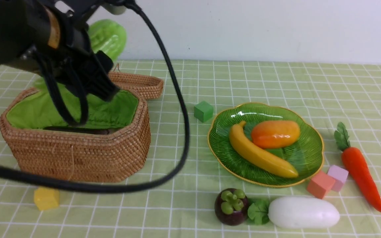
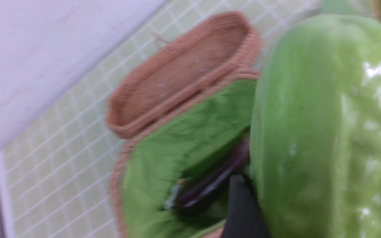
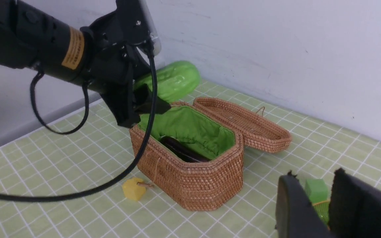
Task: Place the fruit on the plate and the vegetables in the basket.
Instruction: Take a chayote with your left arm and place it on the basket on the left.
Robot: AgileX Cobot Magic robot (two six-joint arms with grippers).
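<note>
Gourd (image 1: 109, 38) gripped by the left gripper (image 3: 142, 105), raised above the open basket (image 1: 78, 155).

Its jaws clamp the pale green gourd, which hangs over the basket but is not yet inside. Below it the eggplant (image 3: 180, 150) lies on the green lining, and the lid (image 3: 243, 122) is folded back onto the cloth. The step in hand looks like dropping off a vegetable. Next the gourd needs lowering past the rim, into the room beside the eggplant, before letting go. Farther out, the plate (image 1: 306, 155) holds the banana (image 1: 260, 153) and the mango (image 1: 275, 133). The mangosteen (image 1: 232, 206), radish (image 1: 304, 212) and carrot (image 1: 359, 172) wait on the tablecloth. The right gripper (image 3: 316, 185) stands parted and empty.
</note>
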